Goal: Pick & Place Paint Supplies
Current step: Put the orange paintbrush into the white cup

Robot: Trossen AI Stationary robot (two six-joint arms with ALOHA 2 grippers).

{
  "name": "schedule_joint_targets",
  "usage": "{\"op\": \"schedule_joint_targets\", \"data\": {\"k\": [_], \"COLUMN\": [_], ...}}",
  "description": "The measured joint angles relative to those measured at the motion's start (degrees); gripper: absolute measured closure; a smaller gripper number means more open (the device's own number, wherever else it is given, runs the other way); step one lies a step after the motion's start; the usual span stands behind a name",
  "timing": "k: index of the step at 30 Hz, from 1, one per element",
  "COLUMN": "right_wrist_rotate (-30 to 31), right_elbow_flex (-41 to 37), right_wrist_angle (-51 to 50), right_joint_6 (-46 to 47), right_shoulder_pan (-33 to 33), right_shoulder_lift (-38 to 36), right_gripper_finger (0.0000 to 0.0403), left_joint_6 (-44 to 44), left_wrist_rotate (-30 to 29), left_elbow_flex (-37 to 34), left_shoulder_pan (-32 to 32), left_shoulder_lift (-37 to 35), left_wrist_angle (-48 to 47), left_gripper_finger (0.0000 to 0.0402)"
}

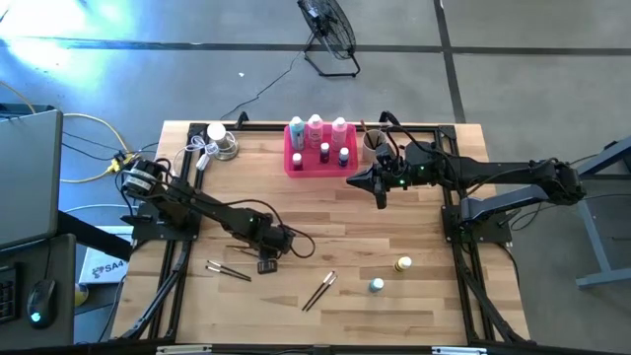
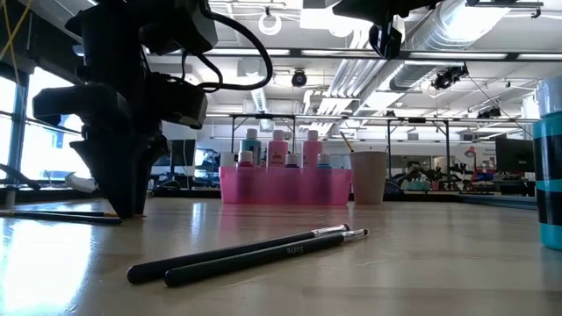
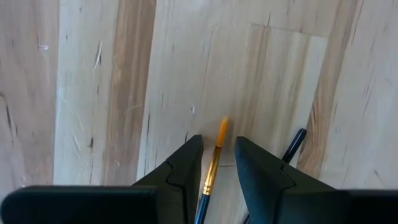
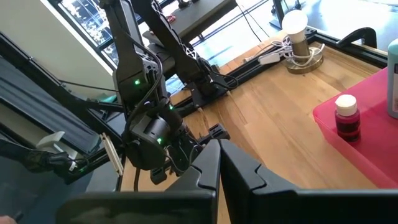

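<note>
On table (image 1: 394, 306): tray (image 1: 296, 163) at far edge, holding three tall bottles (image 1: 315, 128) and small ones; cup (image 1: 375, 141) just beside. Right gripper (image 1: 380, 187) fully closed, empty, hovering near tray. Left gripper (image 3: 217, 163) down at front left, fingers narrow around brush (image 3: 213, 158). Two more brushes (image 1: 319, 290) mid-front, yellow bottle (image 1: 403, 264) and teal bottle (image 1: 377, 286) nearby.

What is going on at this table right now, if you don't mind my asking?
The robot is sorting paint supplies. The left gripper is down at the wooden table, its fingers straddling a paintbrush with an orange ferrule, apparently picking it up. The right gripper is shut and empty beside the pink tray, which already holds several bottles. Three more paintbrushes and two small bottles lie loose on the table.
</note>
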Motion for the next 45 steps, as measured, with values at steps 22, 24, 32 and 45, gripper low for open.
{"op": "schedule_joint_targets", "data": {"k": [22, 24, 32, 45], "right_wrist_rotate": [0.61, 0.60, 0.46, 0.41], "right_elbow_flex": [0.00, 0.00, 0.00, 0.00], "right_wrist_angle": [0.01, 0.01, 0.00, -0.02], "right_joint_6": [0.02, 0.02, 0.04, 0.04], "right_shoulder_pan": [0.00, 0.01, 0.00, 0.02], "right_shoulder_lift": [0.00, 0.00, 0.00, 0.00], "right_gripper_finger": [0.0399, 0.0399, 0.0399, 0.0399], "left_joint_6": [-1.11, -1.21, -2.67, -2.55], "left_wrist_rotate": [-3.01, -3.23, -2.95, -1.99], "left_elbow_flex": [-0.02, -0.02, -0.07, 0.09], "left_shoulder_pan": [-0.05, -0.05, -0.04, 0.06], "left_shoulder_lift": [0.84, 0.87, 0.87, -0.20], "left_wrist_angle": [2.25, 2.67, 3.69, 1.45], "left_gripper_finger": [0.0362, 0.0381, 0.0398, 0.0401]}}
